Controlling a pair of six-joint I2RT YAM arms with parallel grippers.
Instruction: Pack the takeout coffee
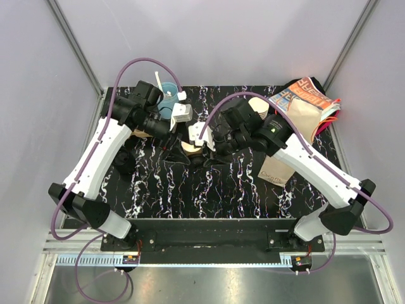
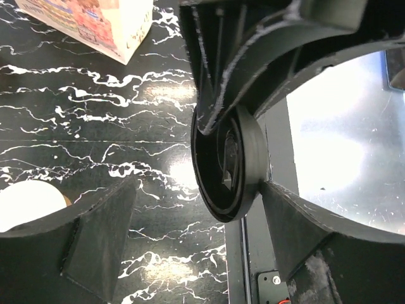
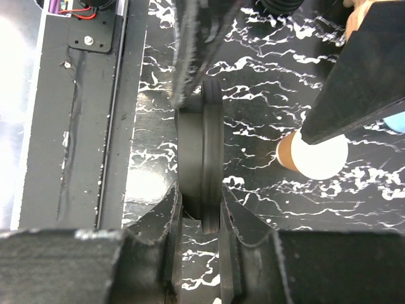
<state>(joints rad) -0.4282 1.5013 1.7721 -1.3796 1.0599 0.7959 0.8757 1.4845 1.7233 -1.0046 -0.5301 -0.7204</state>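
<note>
Takeout coffee [image 1: 190,147] stands upright and uncovered on the marbled table [image 1: 240,196], well to the left of the paper bag [image 1: 304,117] in my overhead view. Both grippers meet on that same side of the bag, close by the cup. I see the right gripper [image 3: 201,199] clamped on a black lid [image 3: 202,158], which it holds on edge. My left gripper [image 2: 197,187] has its fingers [image 2: 101,240] spread wide on either side of that lid. One stands clearly apart from it; whether the other touches, I can't tell. A light-blue cup [image 1: 168,95] sits farther left of the bag, toward the back.
</note>
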